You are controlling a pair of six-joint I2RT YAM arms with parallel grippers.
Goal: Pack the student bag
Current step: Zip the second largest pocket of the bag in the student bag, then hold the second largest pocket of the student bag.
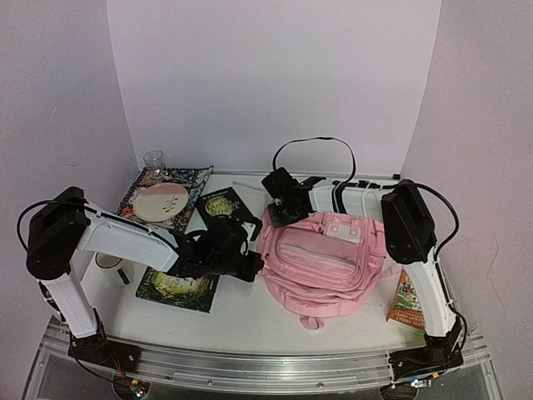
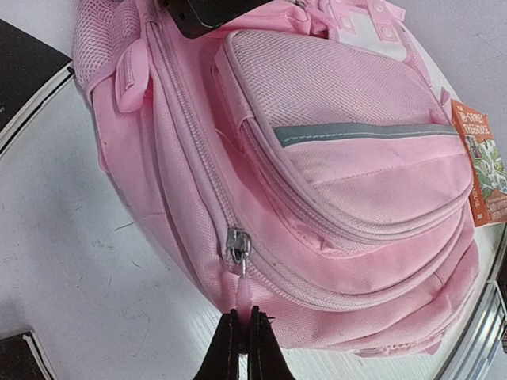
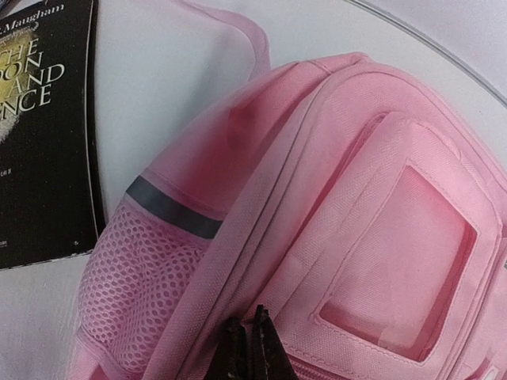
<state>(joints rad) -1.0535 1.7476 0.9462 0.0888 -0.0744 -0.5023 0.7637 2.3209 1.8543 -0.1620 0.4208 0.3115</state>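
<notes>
overhead view of a white surface with two arms bolted at its near edge. the left arm rises from its base at 7 o'clock and bends at a black shoulder. its white forearm lies low, reaching toward 3 o'clock to the left edge of the student bag. its wrist view shows the left fingers pressed together, pinching the pink zipper pull. the pull hangs from a metal slider on the bag's side zip.

the right arm stands up from 5 o'clock and folds at a black elbow. it runs toward 9 o'clock along the bag's far edge, with the wrist tipped down at the bag's 11 o'clock corner. the right fingers are closed tip to tip against the pink fabric beside a seam. whether they hold any cloth cannot be told.

at 10 o'clock a clear glass stands behind a round pink-and-cream plate. a forest-cover book lies at 8 o'clock, partly under the left wrist. a black book lies at 11 o'clock, just beside the bag. an orange book lies at 4 o'clock, partly hidden by the right arm.

the bag lies flat, right of centre, between the two sets of fingers. it is pale pink and soft, with stacked front pockets and a grey strip across one of them. it also has a mesh side pocket and a clear window panel. a small loop sticks out at its 6 o'clock edge.
</notes>
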